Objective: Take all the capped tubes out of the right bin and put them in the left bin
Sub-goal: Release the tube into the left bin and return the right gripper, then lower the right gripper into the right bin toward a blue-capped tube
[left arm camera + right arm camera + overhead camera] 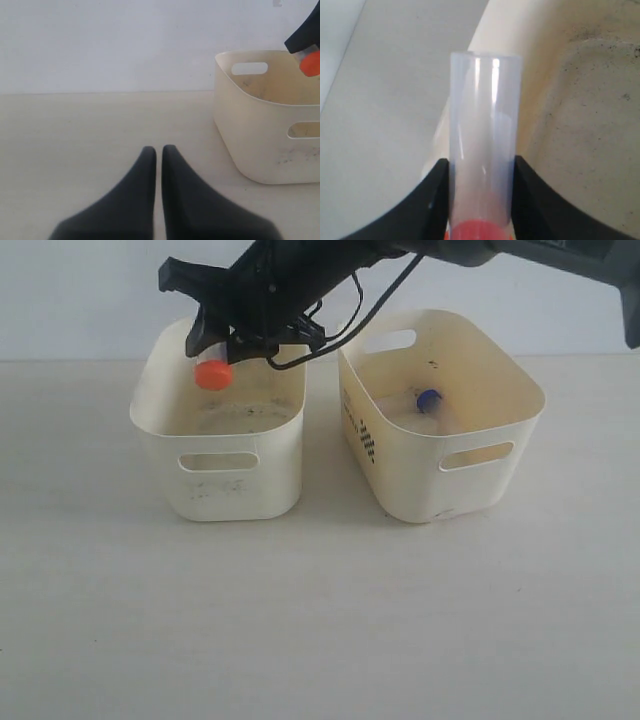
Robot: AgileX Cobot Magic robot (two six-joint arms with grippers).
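The right pincer (222, 338) has reached across from the far side and hangs over the left bin (240, 490), its two dark fingers (432, 200) clamped on either side of the orange-capped tube (212, 370). The tube points cap-down out of the pincer, and the cap sits about level with the bin's back rim. Straight beneath the pincer is that bin's grimy, speckled floor (600, 130), and the cream wall curves up close beside the tube. A black cable (340, 335) droops from the arm behind the pincer and loops above the gap between the two tubs. Off to the pincer's other side, past that gap, stands the right bin (480, 490) with its checkered print. The blue-capped tube (428, 398) lies on that bin's floor, well apart from the pincer. The left pincer (158, 150) sits well above the bare table (75, 130), some way from the left bin's outer wall (260, 145). Its jaws are drawn together with only a thin slit between them and they hold nothing. From there the orange cap (311, 64) shows above the bin's rim.
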